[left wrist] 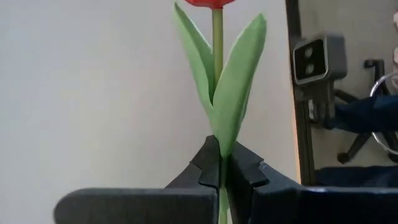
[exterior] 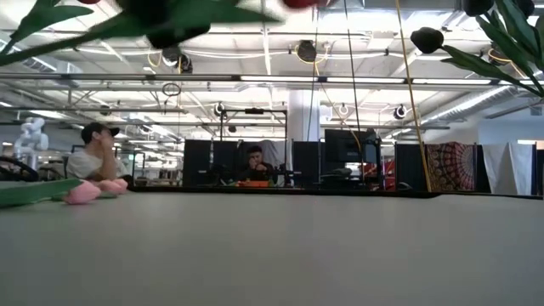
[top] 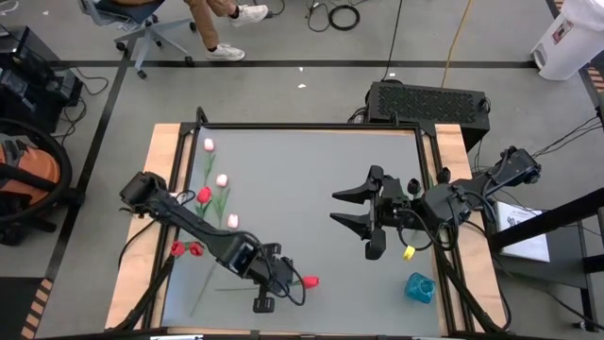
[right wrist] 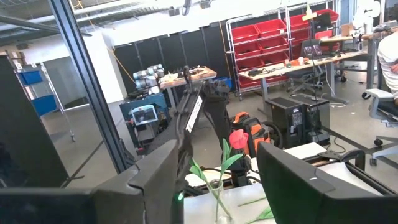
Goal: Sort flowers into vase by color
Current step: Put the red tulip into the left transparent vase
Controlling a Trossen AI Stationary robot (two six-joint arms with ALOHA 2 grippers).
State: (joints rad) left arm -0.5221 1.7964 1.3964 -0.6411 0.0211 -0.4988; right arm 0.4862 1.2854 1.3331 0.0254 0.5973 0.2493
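Note:
My left gripper (top: 288, 282) is near the table's near edge, shut on a red tulip (top: 310, 280). Its head points toward the table's right, and its leaves (left wrist: 227, 93) spread beyond the fingers. In the low view the tulip shows blurred at the top (exterior: 195, 15), above the table. My right gripper (top: 342, 209) is open and empty at mid-table, pointing left. Several pink tulips (top: 222, 179) and red tulips (top: 203, 195) are at the table's left; one pink head (exterior: 82, 192) rests on the table. A tulip (exterior: 427, 38) shows high on the right of the low view. My left gripper pinches the red tulip's stem (left wrist: 219, 163) between its two fingertips, just below where the leaves join. The stem runs across the fingers and on past them to the head (left wrist: 211, 2). The low view shows the flower held clear of the table.
A teal object (top: 420, 286) and a small yellow object (top: 409, 252) lie near the right front corner. Two more red heads (top: 187, 249) lie at the left edge. A camera (left wrist: 317, 59) stands at the near edge. People sit in the room beyond (exterior: 93, 157).

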